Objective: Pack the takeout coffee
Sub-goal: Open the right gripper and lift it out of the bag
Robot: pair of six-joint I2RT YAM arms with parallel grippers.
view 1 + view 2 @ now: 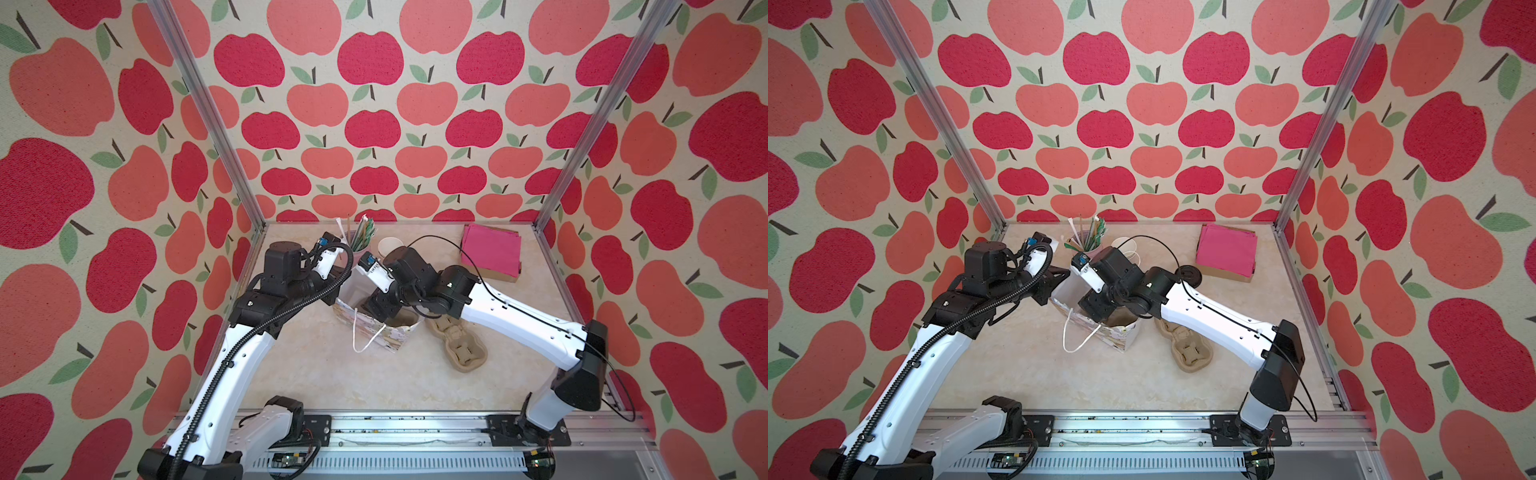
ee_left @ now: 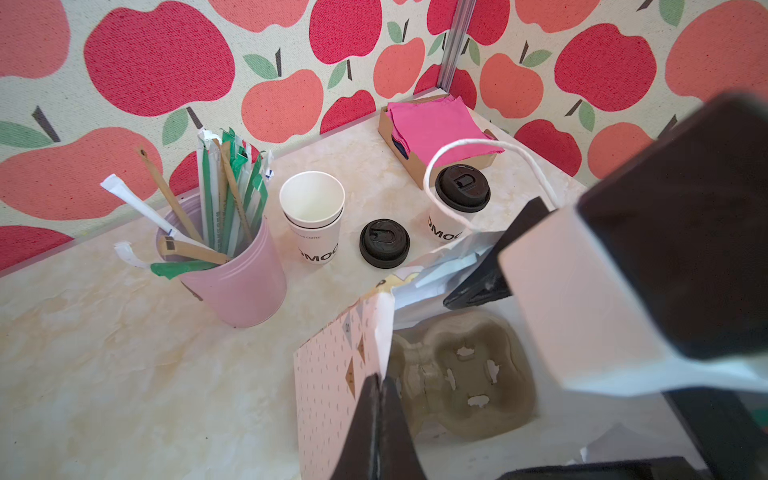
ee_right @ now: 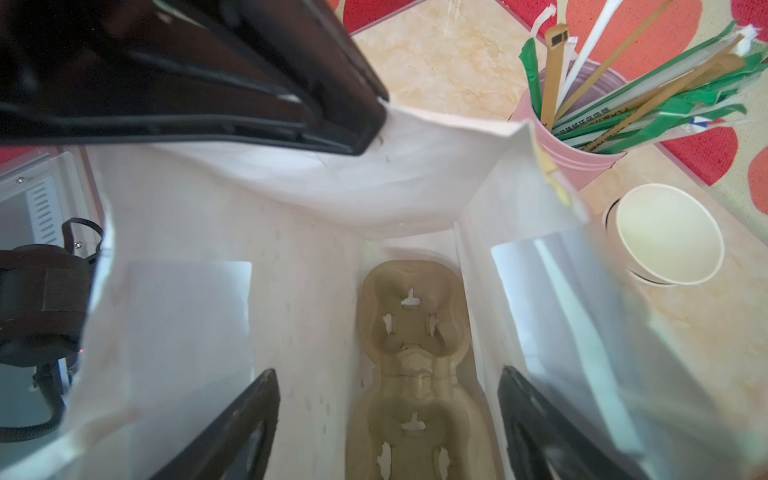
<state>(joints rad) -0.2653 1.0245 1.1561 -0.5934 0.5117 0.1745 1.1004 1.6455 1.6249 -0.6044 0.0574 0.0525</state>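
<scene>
Nearest the robot's base the cream marbled surface (image 1: pixel 332 382) lies bare. Just beyond it, in both top views, stands a patterned paper bag (image 1: pixel 388 338) with a white rope handle (image 1: pixel 360 337) hanging down its front. A brown moulded-pulp cup carrier (image 1: pixel 461 345) lies flat on the surface to the bag's right. The left end effector (image 2: pixel 379 382) is clenched on the bag's rim, its two fingers pressed together with the patterned wall pinched between them. The right end effector (image 3: pixel 386 374) is down inside the mouth of the bag and released, with its fingers (image 3: pixel 237 419) spread wide and nothing between them. Below it a second pulp carrier (image 3: pixel 415 332) rests on the bag's floor. Beyond the bag, a pink cup filled with wrapped straws and wooden stirrers (image 2: pixel 245 282) stands upright. Beside it is a nested stack of white paper cups (image 2: pixel 313 220), open at the top. Next along, a loose black lid (image 2: pixel 384 243) lies flat on the surface. Just past that lid is the takeout coffee, outside the bag: a small white paper cup with black lettering (image 2: pixel 442 235), upright and capped by its round black plastic lid (image 2: pixel 462 187). In the left wrist view another rope handle of the bag loops across the front of this cup. Farthest back, near the right rear corner, a stack of pink napkins (image 1: pixel 492 249) sits in a shallow brown cardboard box (image 1: pixel 505 276).
</scene>
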